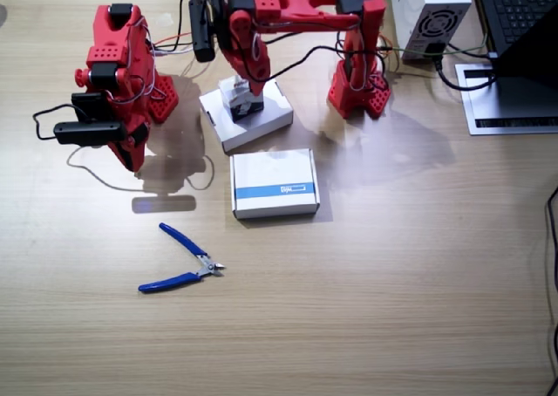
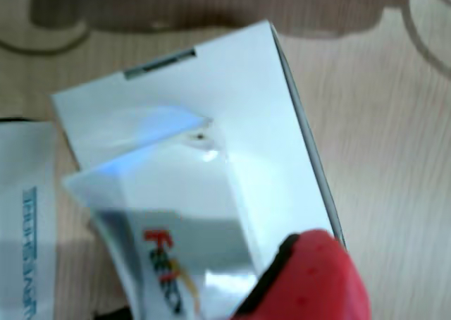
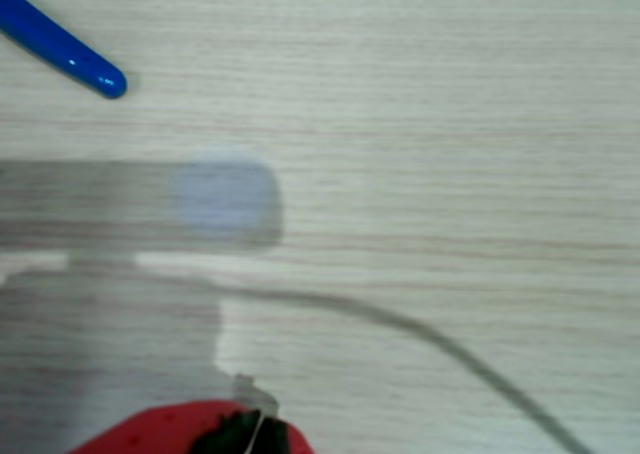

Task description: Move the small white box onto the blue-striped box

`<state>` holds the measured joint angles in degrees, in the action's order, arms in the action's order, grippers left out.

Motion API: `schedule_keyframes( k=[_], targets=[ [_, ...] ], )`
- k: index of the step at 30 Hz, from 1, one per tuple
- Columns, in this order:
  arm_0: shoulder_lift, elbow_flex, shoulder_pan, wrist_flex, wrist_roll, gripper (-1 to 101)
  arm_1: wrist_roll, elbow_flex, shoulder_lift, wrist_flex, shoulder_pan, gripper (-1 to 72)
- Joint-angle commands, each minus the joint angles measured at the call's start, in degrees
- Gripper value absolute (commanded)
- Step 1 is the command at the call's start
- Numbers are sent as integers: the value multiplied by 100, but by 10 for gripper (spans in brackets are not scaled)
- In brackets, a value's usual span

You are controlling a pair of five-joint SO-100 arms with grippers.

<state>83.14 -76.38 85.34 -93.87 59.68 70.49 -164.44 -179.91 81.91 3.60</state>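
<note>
Gripping the small white box (image 1: 243, 99), left gripper (image 1: 245, 89) clamped.

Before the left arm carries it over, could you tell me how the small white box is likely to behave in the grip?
The small white box looks like a thin carton, so probably light and apt to dent under hard squeezing. Its glossy faces may be slippery against the left gripper. It stands tall on the plain white box, so a nudge could tip it.
</note>
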Motion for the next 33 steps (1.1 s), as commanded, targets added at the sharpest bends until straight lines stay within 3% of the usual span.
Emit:
schedule_keyframes(
  k=[1, 12, 20, 33],
  targets=[
    [-589, 633, -352, -202, 334, 335, 105, 105, -158, 176, -141, 1],
    [-1028, 598, -580, -202, 360, 246, 105, 105, -158, 176, -141, 1],
    [-431, 404, -844, -202, 114, 250, 105, 105, -158, 176, -141, 1],
    [-18, 1292, -2303, -220, 439, 289, 105, 105, -158, 176, -141, 1]
  ],
)
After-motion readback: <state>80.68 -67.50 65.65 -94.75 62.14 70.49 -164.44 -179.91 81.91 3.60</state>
